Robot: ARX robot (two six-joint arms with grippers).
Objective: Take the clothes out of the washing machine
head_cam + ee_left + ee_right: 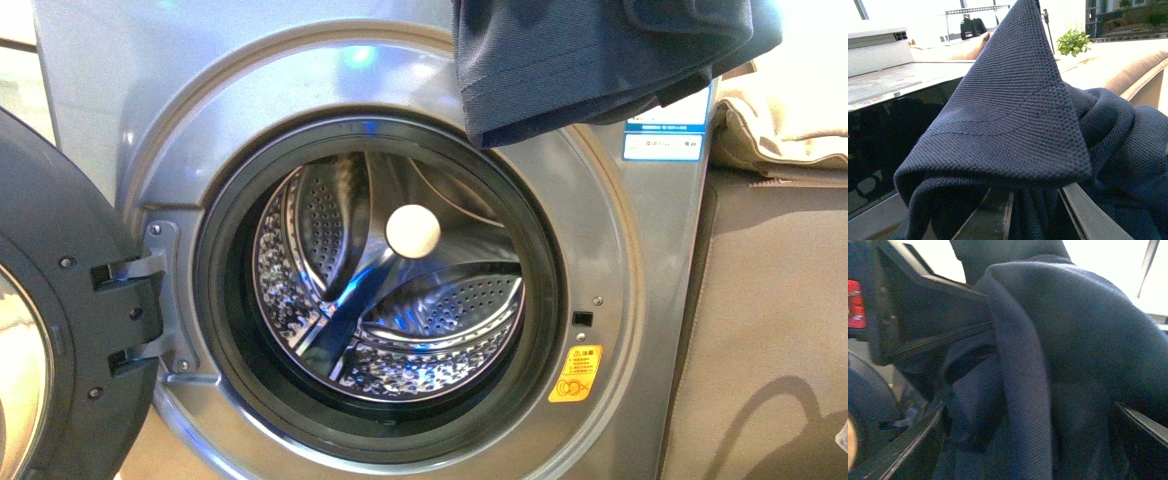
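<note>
The dark navy clothes (590, 55) hang at the top right of the front view, above the washing machine (640, 260) and outside its drum. The round door (55, 320) stands swung open at the left, and the steel perforated drum (390, 270) shows no fabric inside. No arm shows in the front view. In the left wrist view my left gripper (1033, 215) is shut on a bunched fold of the clothes (1013, 120). In the right wrist view my right gripper (1033, 440) is open, its fingers (903, 445) wide apart with the clothes (1063, 350) draped between them.
A beige cushion (790, 110) lies at the right beside the machine, over a brown surface (770, 330). A blue-white label (665, 135) and an orange sticker (575, 373) mark the washer front. A potted plant (1074, 42) shows far off.
</note>
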